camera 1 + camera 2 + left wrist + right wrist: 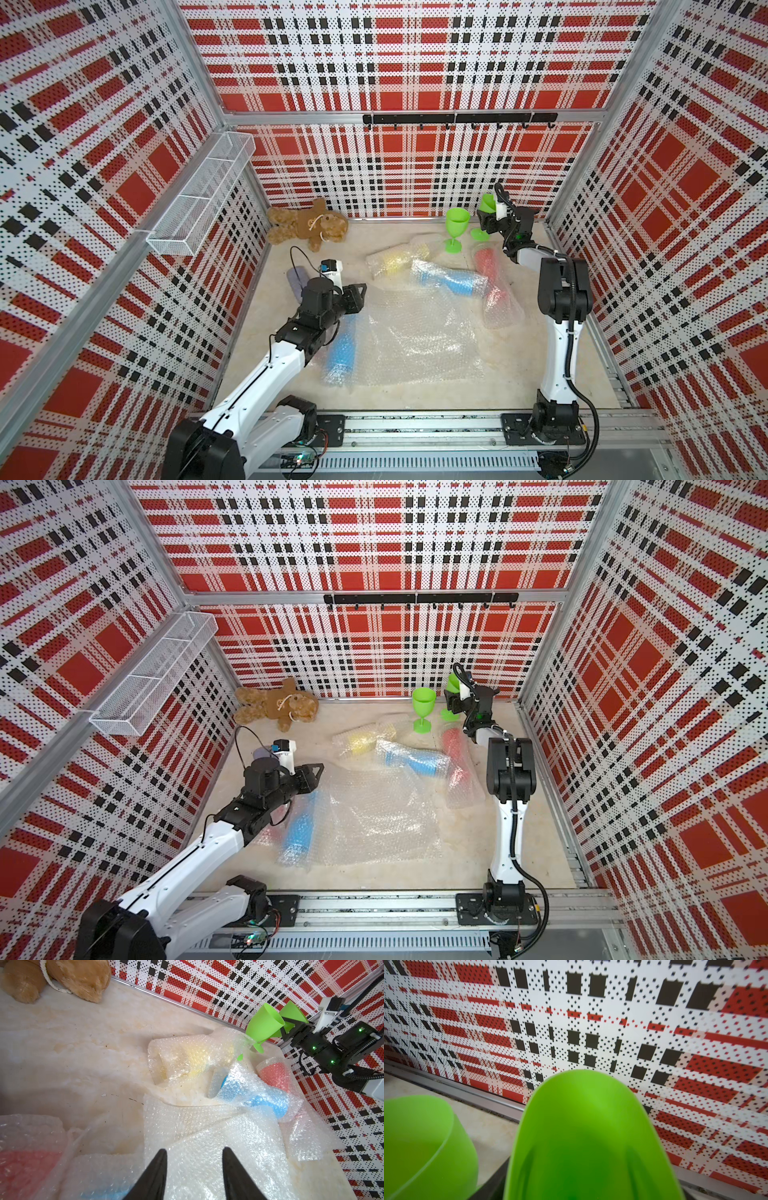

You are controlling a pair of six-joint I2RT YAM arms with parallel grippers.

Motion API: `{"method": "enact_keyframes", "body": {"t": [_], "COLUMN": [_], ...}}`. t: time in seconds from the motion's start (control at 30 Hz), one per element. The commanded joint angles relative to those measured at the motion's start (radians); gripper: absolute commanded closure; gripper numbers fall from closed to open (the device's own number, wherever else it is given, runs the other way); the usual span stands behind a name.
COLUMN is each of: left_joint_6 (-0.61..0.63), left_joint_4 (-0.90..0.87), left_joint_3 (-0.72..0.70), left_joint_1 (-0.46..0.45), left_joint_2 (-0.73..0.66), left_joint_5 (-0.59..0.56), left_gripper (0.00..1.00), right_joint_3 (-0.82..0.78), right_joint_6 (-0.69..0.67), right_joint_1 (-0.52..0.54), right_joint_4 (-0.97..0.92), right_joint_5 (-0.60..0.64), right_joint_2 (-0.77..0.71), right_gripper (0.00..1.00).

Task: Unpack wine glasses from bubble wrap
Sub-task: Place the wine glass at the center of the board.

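The right tool point(287, 1027) pinches the bowl of one green goblet point(589, 1136) in the far right corner of the bench point(415, 395), near the back wall. The other green goblet point(456, 228) stands free just beside it. The left tool point(194, 1150) is spread and holds nothing, above a loose bubble wrap sheet point(419, 332). A yellow goblet point(395, 261) and a blue goblet point(455, 282) lie wrapped.

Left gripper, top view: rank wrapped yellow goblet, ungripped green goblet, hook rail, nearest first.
1. Wrapped yellow goblet, lying just beyond the left gripper.
2. Ungripped green goblet, upright near the back wall.
3. Hook rail, high on that wall.
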Motion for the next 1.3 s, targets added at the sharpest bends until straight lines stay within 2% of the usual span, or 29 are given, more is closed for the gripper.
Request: {"method": "enact_keyframes", "body": {"t": [0.0, 0.5, 0.57, 0.93, 1.27], "left_joint_6": [-0.004, -0.007, -0.007, -0.005, -0.002], "left_joint_4": [0.029, 0.036, 0.036, 0.035, 0.036], "left_joint_3": [-0.009, -0.015, -0.015, -0.017, -0.019], "left_joint_1": [0.011, 0.013, 0.013, 0.013, 0.013], "left_joint_2": [0.0, -0.021, -0.025, -0.034, -0.042], "left_joint_5": [0.02, 0.029, 0.029, 0.027, 0.023], "left_gripper": [0.54, 0.54, 0.53, 0.52, 0.52], "right_joint_3": [0.011, -0.017, -0.022, -0.029, -0.047], "right_joint_6": [-0.036, -0.012, -0.009, -0.007, -0.003], "right_joint_1": [0.01, 0.052, 0.055, 0.054, 0.055], "right_joint_4": [-0.009, -0.021, -0.016, -0.036, -0.019], "right_joint_5": [-0.023, -0.005, -0.003, 0.014, 0.03], "right_joint_2": [0.02, 0.03, 0.029, 0.02, 0.01], "right_gripper": [0.6, 0.59, 0.57, 0.29, 0.26]}}
